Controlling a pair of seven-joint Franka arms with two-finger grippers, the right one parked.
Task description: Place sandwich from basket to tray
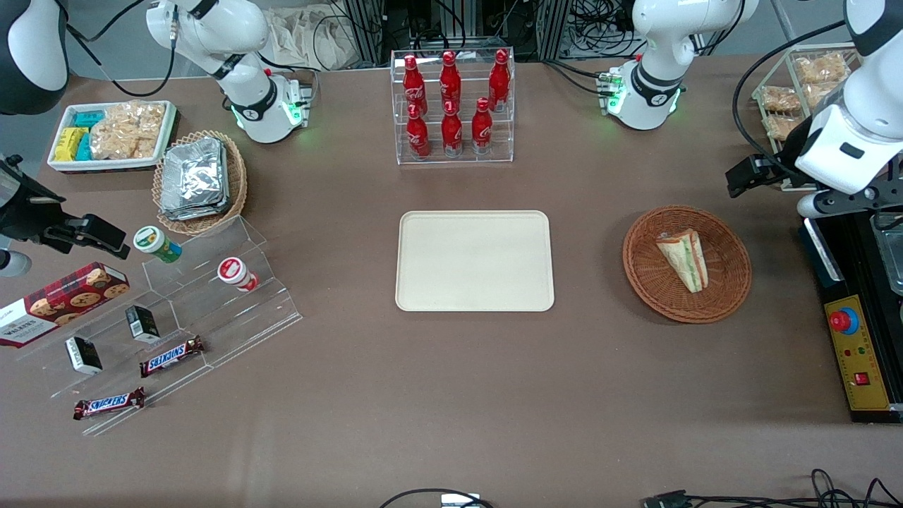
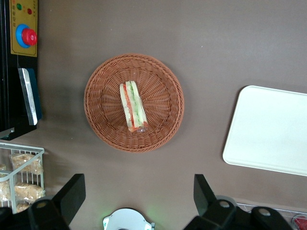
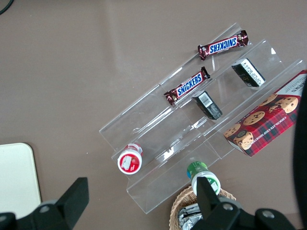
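Note:
The sandwich (image 1: 684, 259) is a wrapped pale wedge with green and orange-red layers. It lies in the round reddish-brown wicker basket (image 1: 638, 271) toward the working arm's end of the table. The cream-beige tray (image 1: 474, 261) lies bare at the table's middle, beside the basket. My left gripper (image 1: 749, 176) hangs high above the table, farther from the front camera than the basket, apart from it. In the left wrist view the gripper (image 2: 138, 191) is wide open and empty, with the sandwich (image 2: 133, 106), basket (image 2: 100, 91) and tray (image 2: 273, 129) below it.
A black control box with a red button (image 1: 857, 339) stands beside the basket at the table's end. A wire rack of snack packets (image 1: 797, 92) and a clear rack of red bottles (image 1: 453, 106) stand farther back. A tan basket of foil packets (image 1: 200, 180) lies toward the parked arm's end.

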